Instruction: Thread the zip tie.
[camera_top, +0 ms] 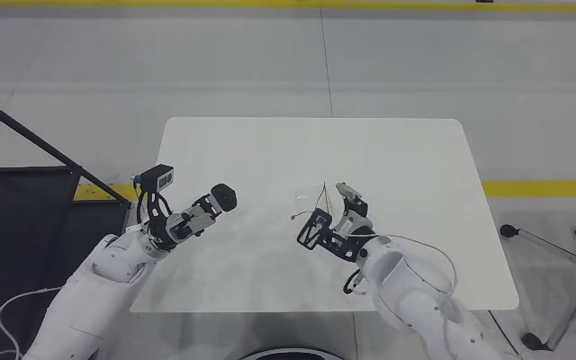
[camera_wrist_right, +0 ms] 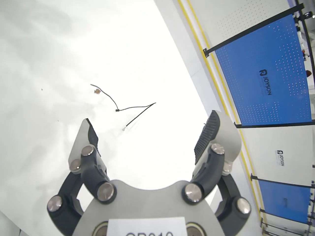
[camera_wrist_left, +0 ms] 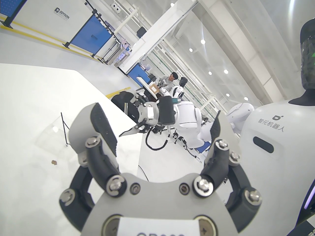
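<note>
Thin black zip ties [camera_wrist_right: 134, 108] lie loose on the white table [camera_wrist_right: 61, 37], one bent into a V, another strand [camera_wrist_right: 108, 96] curving away from it. In the top view the zip ties [camera_top: 322, 193] rest near the table's middle. My right gripper [camera_wrist_right: 150, 121] is open and empty, hovering a short way from the ties, just on the near side of them in the top view [camera_top: 312, 229]. My left gripper [camera_wrist_left: 157, 112] is open and empty, held above the table's left part [camera_top: 220, 198], well apart from the zip tie [camera_wrist_left: 64, 130].
A small brown scrap [camera_wrist_right: 97, 91] lies beside the curved strand, also seen as a brown scrap [camera_wrist_left: 53, 162]. The table's far strip [camera_top: 360, 144] is bare. The near edge [camera_top: 270, 310] runs just below both arms.
</note>
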